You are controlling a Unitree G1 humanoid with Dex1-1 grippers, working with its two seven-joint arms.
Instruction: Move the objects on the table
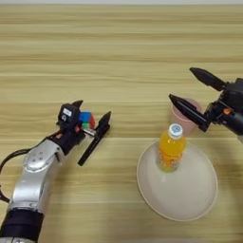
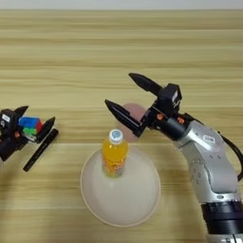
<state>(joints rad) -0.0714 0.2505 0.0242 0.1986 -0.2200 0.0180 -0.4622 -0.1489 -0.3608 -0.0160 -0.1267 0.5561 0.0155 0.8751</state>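
Observation:
The multicoloured puzzle cube (image 1: 85, 118) sits between the two black fingers of my left gripper (image 1: 94, 108), which is open around it at the left of the table (image 1: 123, 52). A black marker pen (image 1: 91, 147) lies slanted on the wood just right of that gripper. The orange juice bottle (image 1: 171, 148) with a white cap stands upright at the far left part of the cream plate (image 1: 192, 190). My right gripper (image 2: 118, 88) is open beyond the bottle, its fingers pointing left, holding nothing.
A small pink cup (image 2: 134, 114) stands just beyond the plate; the right gripper's near finger lies across it. My right arm reaches in from the lower right, my left arm from the lower left.

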